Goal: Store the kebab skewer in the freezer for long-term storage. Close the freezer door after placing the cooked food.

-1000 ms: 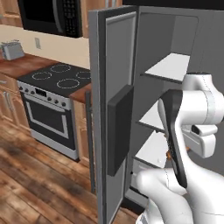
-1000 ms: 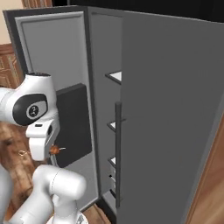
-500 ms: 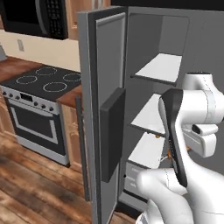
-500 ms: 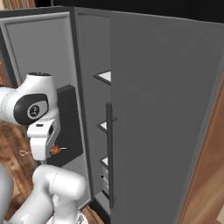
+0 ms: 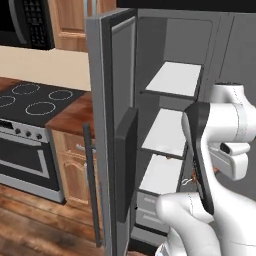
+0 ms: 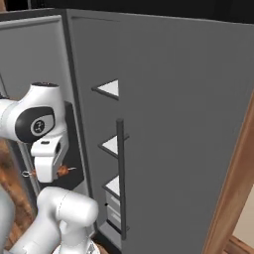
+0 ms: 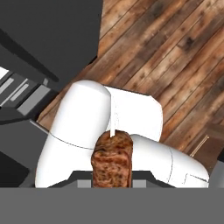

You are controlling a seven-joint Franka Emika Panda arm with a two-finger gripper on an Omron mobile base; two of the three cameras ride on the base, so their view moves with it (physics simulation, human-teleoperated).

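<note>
a black glass stovetop with ring burners sits above a stainless oven front at the left edge. a brown wooden counter adjoins it, over a wooden cabinet. a black microwave hangs above. wood plank floor lies below.

- Skewer: brown meat chunk on a thin pale stick, held level beside the open freezer.
- Freezer door: grey, swung wide open.
</note>
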